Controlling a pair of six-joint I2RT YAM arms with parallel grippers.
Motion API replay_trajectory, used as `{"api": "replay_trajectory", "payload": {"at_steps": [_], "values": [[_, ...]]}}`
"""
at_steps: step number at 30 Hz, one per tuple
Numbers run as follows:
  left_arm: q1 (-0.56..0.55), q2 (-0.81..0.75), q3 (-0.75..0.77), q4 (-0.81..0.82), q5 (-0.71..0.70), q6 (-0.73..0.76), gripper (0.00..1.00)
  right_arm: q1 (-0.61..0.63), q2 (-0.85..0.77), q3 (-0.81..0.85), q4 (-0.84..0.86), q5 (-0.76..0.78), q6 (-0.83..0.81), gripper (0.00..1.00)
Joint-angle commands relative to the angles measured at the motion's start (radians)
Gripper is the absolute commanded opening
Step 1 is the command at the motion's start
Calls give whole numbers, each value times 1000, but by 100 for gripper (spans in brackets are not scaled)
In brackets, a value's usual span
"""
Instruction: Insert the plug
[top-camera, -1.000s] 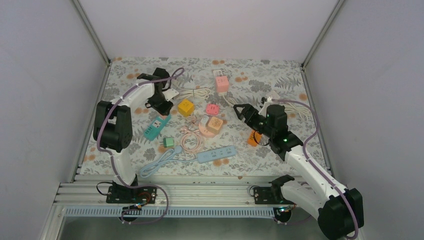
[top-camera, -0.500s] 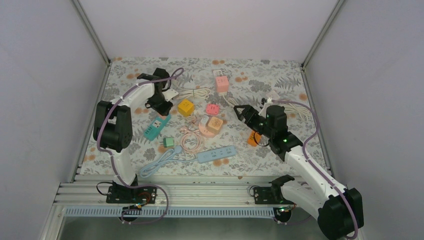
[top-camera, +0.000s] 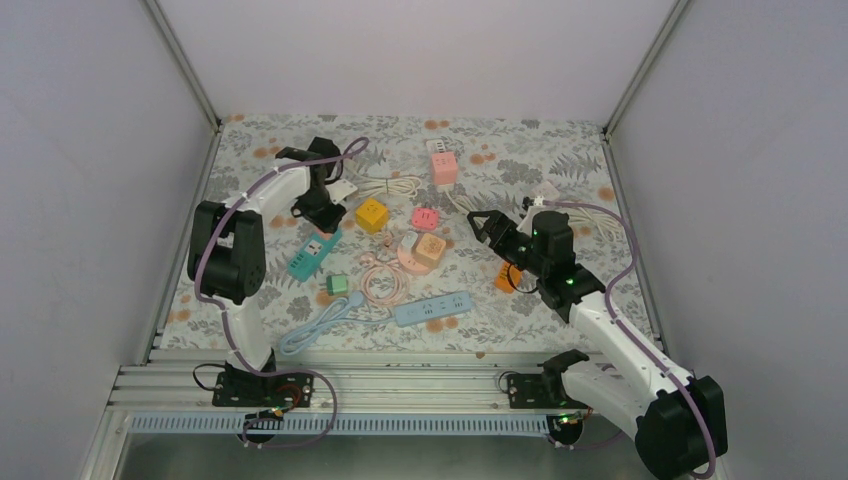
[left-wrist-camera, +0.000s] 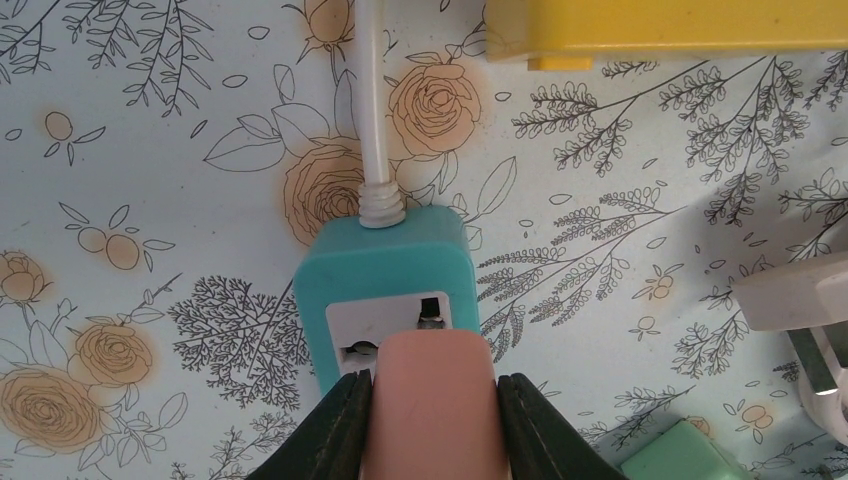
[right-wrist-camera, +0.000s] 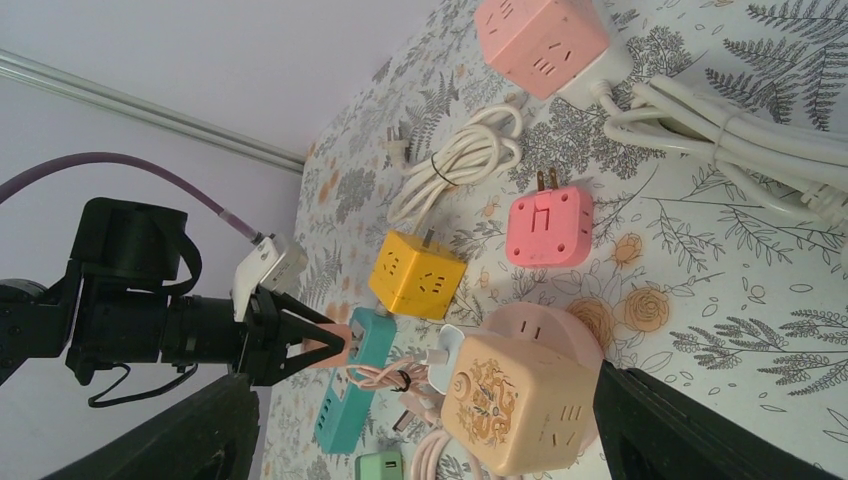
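1. Inside plain pale walls (top-camera: 100, 150), your floral tabletop (top-camera: 560, 150) carries scattered power strips (top-camera: 432, 309), cube adapters (top-camera: 372, 214) and coiled cords (top-camera: 385, 186).
2. Your right hand (top-camera: 482, 224) hovers right of centre, fingers spread wide, holding nothing.
3. Your left hand (left-wrist-camera: 430, 430) is clamped tight on the pink plug (left-wrist-camera: 428, 370).
4. The plug meets the end socket of the teal strip (left-wrist-camera: 385, 250); it looks aligned but not yet pushed home.

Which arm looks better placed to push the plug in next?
Left. The left tool is shut on the pink plug, right at the teal power strip's socket face. The right tool is open, holding nothing, away from that strip.
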Motion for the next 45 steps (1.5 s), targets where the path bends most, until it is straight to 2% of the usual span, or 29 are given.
{"api": "replay_trajectory", "payload": {"at_steps": [1, 16, 25, 29, 33, 34, 35, 36, 41, 45], "values": [[-5, 9, -5, -30, -11, 11, 12, -9, -1, -12, 9, 21, -12, 86], [-53, 183, 127, -62, -57, -18, 12, -10, 1, -14, 7, 30, -14, 87], [-53, 178, 52, -3, -69, -19, 13, -13, 13, -9, 12, 30, -21, 86], [-48, 151, 50, 9, -31, -30, 19, -15, 16, -11, 12, 34, -21, 86], [-46, 68, 93, 41, -20, -55, 34, -15, 16, -10, 9, 28, -25, 86], [-46, 48, 108, 44, -25, -61, 51, -15, 14, -11, 9, 24, -25, 86], [-46, 32, 124, 46, -25, -64, 84, -14, 12, -10, 10, 22, -25, 86], [-46, 8, 135, 50, -20, -65, 98, -15, 9, -9, 10, 21, -25, 86], [-25, -125, 136, 87, -30, -88, 100, -17, -3, -12, -6, 35, -33, 87], [-12, -258, 66, 202, -13, -145, 100, -17, 6, -10, -15, 65, -52, 87]]}}
